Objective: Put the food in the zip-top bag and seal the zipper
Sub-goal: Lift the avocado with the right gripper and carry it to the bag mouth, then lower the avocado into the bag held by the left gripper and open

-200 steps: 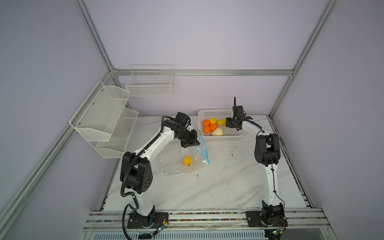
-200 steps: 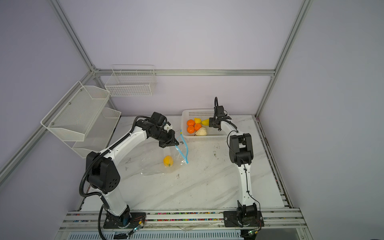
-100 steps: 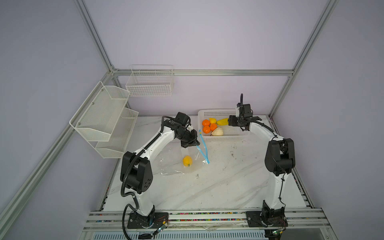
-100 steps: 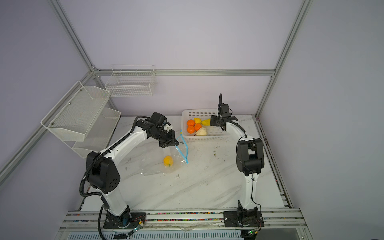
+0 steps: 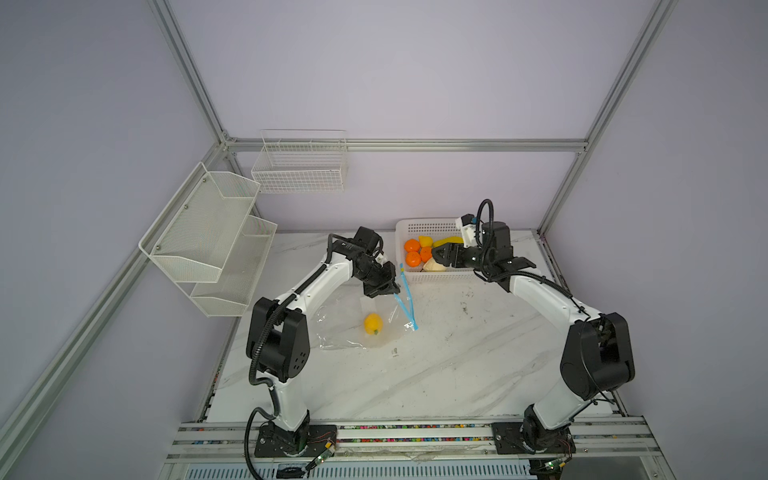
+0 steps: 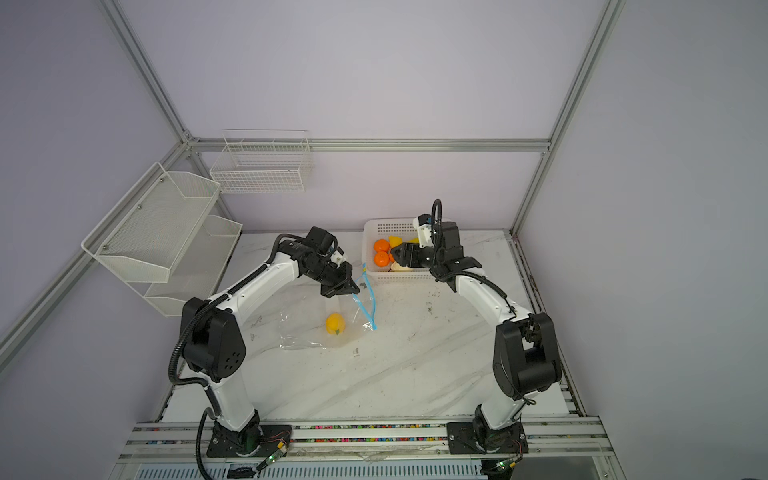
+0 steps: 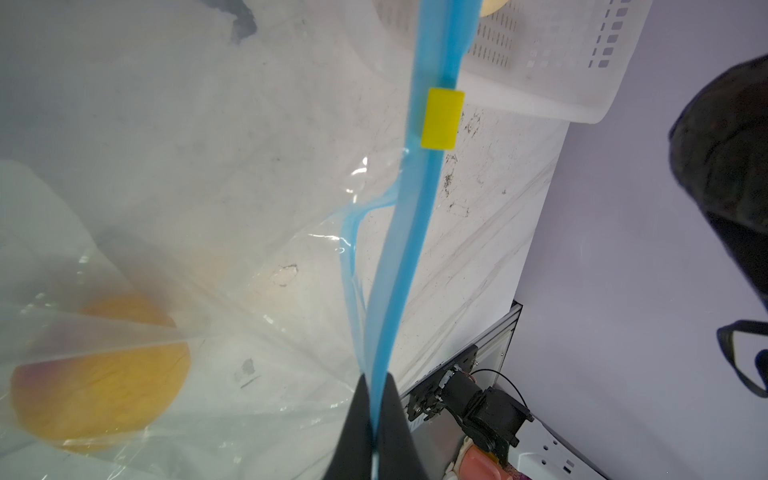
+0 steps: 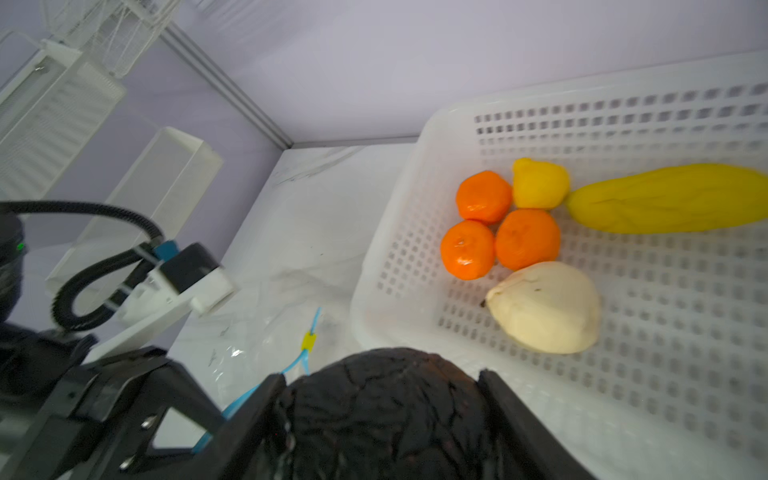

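- Pinches the zipper [image 7: 415,232] in the left gripper [image 7: 376,388], raising the zip-top bag [image 5: 345,328] mouth beside the basket [image 5: 440,276].
- Grips the dark lump [image 8: 382,415] in the right gripper [image 8: 380,376], jaws wide around it, over the basket.
- Likely wants a carry toward the left arm, past the rim, into that mouth.

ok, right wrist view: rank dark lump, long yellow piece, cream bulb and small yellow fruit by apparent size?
1. dark lump, but it is nearest the camera, so unsure
2. long yellow piece, partly cut off at the frame edge
3. cream bulb
4. small yellow fruit
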`<state>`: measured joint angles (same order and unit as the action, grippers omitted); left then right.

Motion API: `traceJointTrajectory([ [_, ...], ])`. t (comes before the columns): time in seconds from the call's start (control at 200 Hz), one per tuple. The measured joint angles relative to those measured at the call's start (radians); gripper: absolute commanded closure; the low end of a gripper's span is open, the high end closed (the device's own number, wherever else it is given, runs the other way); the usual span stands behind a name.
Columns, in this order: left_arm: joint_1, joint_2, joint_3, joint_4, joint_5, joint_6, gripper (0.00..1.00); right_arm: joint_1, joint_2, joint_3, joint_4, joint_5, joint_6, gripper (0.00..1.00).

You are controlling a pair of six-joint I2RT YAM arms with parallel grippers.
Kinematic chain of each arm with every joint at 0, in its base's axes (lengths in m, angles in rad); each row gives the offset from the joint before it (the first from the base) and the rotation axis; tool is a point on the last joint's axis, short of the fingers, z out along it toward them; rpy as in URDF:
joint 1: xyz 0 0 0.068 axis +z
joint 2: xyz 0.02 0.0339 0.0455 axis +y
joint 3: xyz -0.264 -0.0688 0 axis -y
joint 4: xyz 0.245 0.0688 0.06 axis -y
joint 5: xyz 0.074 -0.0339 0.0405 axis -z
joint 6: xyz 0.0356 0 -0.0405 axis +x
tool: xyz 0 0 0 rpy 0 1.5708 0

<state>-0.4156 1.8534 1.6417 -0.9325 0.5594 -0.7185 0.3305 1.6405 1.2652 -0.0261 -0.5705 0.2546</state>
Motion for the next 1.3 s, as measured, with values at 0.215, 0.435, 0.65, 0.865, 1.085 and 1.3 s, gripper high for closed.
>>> traceJointTrajectory([
  [0.215,0.001,0.000,0.002,0.008,0.014,-0.005,1.00,0.095,-0.007,-0.087,0.071,-0.130,0.053,0.40],
  [0.435,0.004,-0.009,0.002,0.020,0.019,-0.023,1.00,0.119,-0.007,-0.130,0.109,-0.185,0.078,0.41],
  [0.65,0.004,-0.018,0.002,0.033,0.037,-0.032,1.00,0.142,0.023,-0.138,0.133,-0.211,0.091,0.43],
  [0.865,0.010,-0.042,0.002,0.040,0.038,-0.049,1.00,0.146,0.060,-0.137,0.134,-0.216,0.087,0.44],
  [1.085,0.010,-0.078,0.002,0.053,0.047,-0.050,1.00,0.150,0.093,-0.128,0.115,-0.223,0.072,0.44],
  [1.3,0.010,-0.079,0.002,0.055,0.052,-0.053,1.00,0.175,0.096,-0.102,0.088,-0.223,0.061,0.44],
])
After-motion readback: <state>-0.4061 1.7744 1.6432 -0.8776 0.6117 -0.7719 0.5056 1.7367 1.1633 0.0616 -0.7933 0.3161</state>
